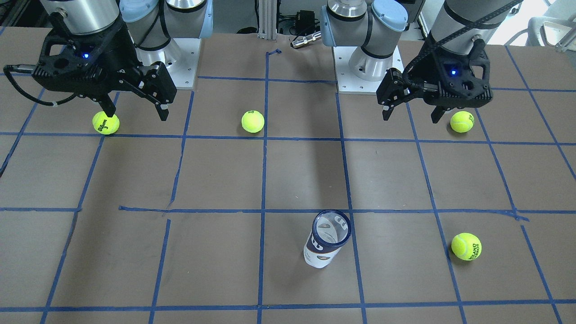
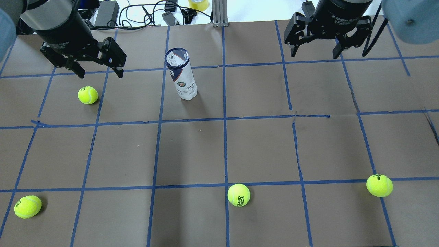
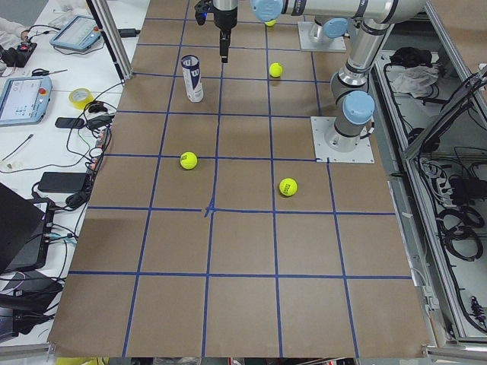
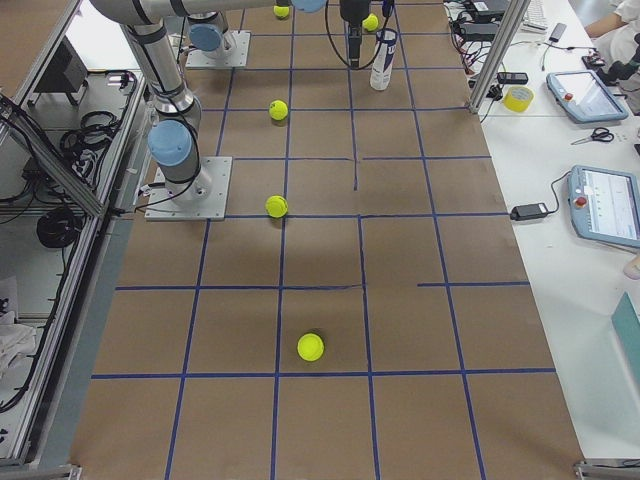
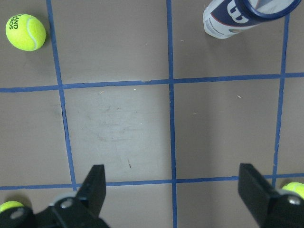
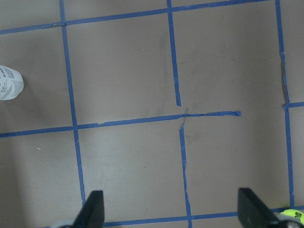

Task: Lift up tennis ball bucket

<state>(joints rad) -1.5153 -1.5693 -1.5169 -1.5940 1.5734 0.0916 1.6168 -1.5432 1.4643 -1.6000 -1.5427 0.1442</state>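
Tennis ball bucket [image 2: 181, 73] standing upright on the table, long axis vertical, navy-rimmed end uppermost; left gripper [image 2: 100, 72] and right gripper [image 2: 314, 53] both spread wide, well apart from it.

Loose tennis balls [image 2: 238, 195] lie scattered on the blue-gridded brown table [image 2: 260, 147]

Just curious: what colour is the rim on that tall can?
Navy blue, on the tennis ball bucket; clearest in the front-facing view.
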